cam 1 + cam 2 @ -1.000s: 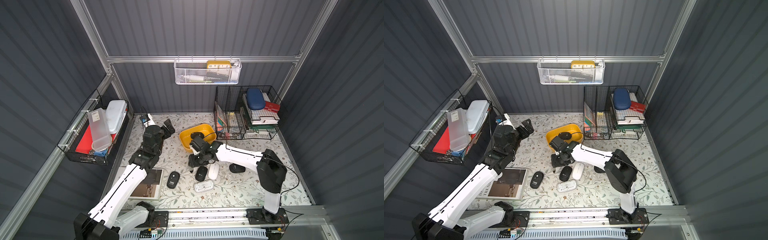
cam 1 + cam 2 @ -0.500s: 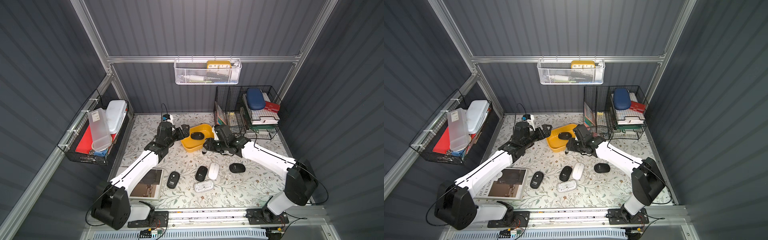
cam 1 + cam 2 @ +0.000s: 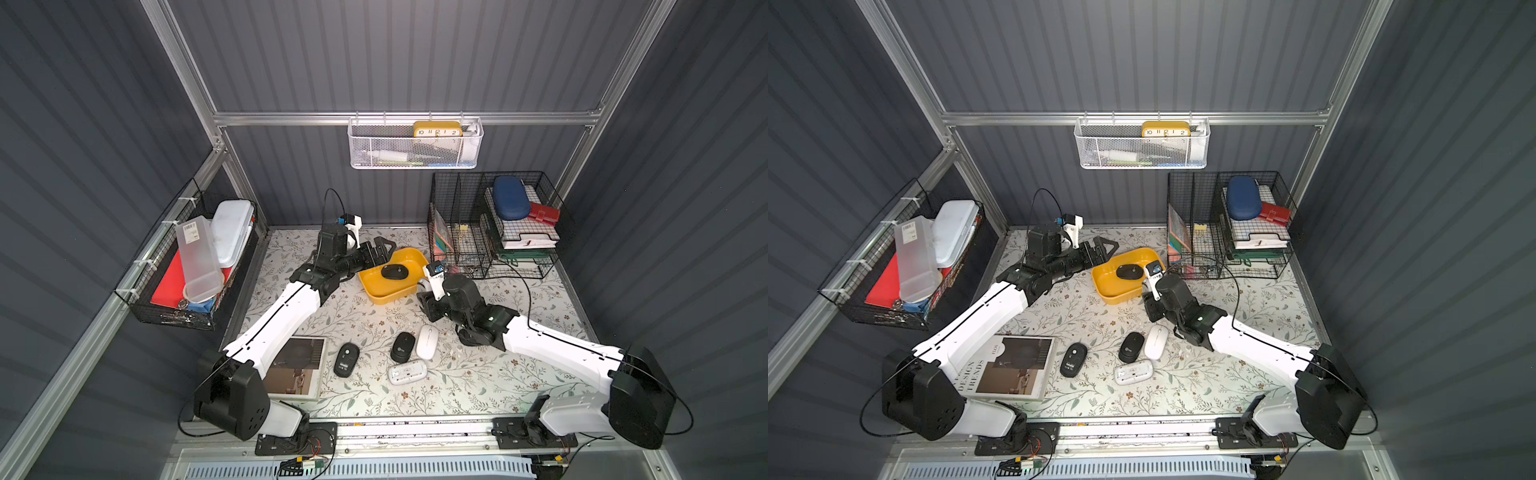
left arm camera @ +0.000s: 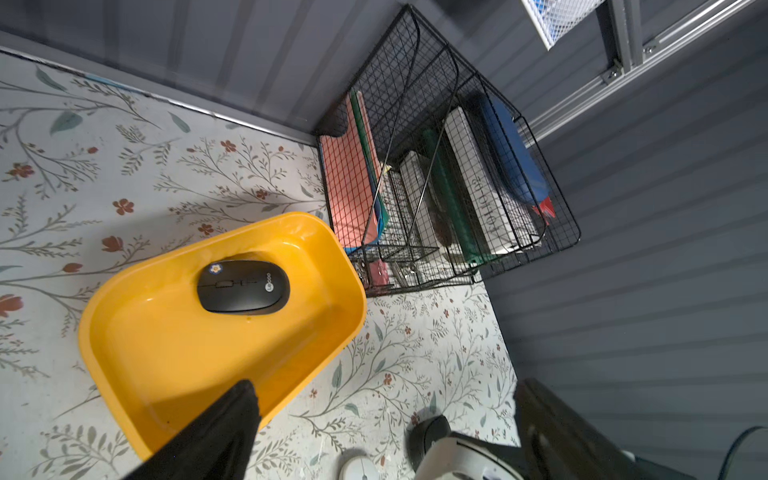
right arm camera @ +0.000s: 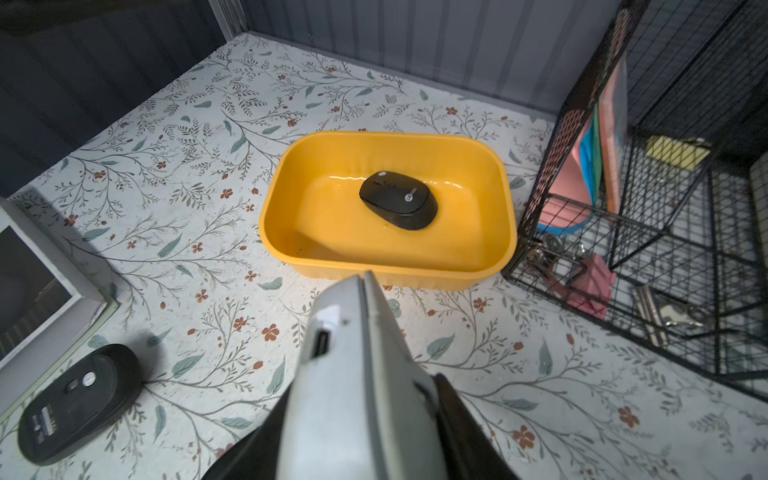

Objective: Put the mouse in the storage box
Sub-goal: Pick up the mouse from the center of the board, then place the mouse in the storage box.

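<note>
right gripper (image 5: 362, 401) moving to storage box (image 5: 509, 195) | holds grey mouse (image 5: 347, 340) | black mouse (image 5: 399, 201) inside

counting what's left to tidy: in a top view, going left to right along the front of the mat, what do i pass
magazine, upturned black mouse, upright black mouse, upturned white mouse, white mouse, another black mouse

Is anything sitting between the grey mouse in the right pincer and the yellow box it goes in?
Nothing visible. Only bare floral mat lies between the grey mouse in the right pincer and the yellow box. A black mouse lies inside, leaving room. The open left pincer hangs by its far corner.
</note>
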You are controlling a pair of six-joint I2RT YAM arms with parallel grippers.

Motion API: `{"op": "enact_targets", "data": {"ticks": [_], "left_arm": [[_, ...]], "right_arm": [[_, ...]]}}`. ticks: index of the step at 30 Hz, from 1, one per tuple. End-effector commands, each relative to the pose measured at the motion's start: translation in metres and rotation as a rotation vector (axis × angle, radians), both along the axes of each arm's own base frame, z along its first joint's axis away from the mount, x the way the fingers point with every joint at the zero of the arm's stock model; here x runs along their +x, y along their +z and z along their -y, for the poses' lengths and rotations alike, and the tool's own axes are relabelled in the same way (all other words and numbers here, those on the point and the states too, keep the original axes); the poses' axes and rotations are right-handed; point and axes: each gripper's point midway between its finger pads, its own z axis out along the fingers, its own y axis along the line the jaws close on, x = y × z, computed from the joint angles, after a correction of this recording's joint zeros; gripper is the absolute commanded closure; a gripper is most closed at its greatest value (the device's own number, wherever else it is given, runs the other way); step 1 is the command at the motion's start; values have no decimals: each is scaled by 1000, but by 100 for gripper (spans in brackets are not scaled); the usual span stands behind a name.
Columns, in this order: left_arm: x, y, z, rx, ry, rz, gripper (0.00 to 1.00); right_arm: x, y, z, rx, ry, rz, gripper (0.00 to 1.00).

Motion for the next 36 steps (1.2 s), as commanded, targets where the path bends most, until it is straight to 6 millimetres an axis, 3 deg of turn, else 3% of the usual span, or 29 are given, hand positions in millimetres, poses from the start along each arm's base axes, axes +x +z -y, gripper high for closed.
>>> {"op": "enact_targets", "data": {"ticks": [1, 6, 11, 15, 18, 20, 22, 25, 30, 36], "left_arm": [[-8, -20, 7, 22, -73, -86, 1], [-8, -48, 12, 75, -110, -198, 1], [-12, -39, 20, 22, -155, -196, 1], [0, -42, 1, 70, -19, -197, 1], [14, -41, -39, 68, 141, -201, 1], [21, -36, -80, 26, 253, -197, 1], [23, -27, -124, -7, 363, -164, 1], [19, -12, -162, -35, 460, -113, 1], [13, -2, -190, -27, 552, -73, 1], [13, -5, -208, -2, 601, -75, 1]], "right_arm": [[10, 27, -8, -1, 40, 190, 82], [16, 28, -13, -136, 38, 345, 82], [29, 23, -16, -166, -8, 454, 83], [41, 15, -17, -231, -36, 456, 83], [56, 7, -21, -314, -42, 461, 84], [67, 2, -26, -356, -25, 446, 84], [81, -2, -33, -404, -7, 426, 84], [101, -16, -42, -522, 24, 399, 85], [118, -36, -54, -712, 131, 395, 85], [108, -51, -81, -750, 328, 330, 86]]}}
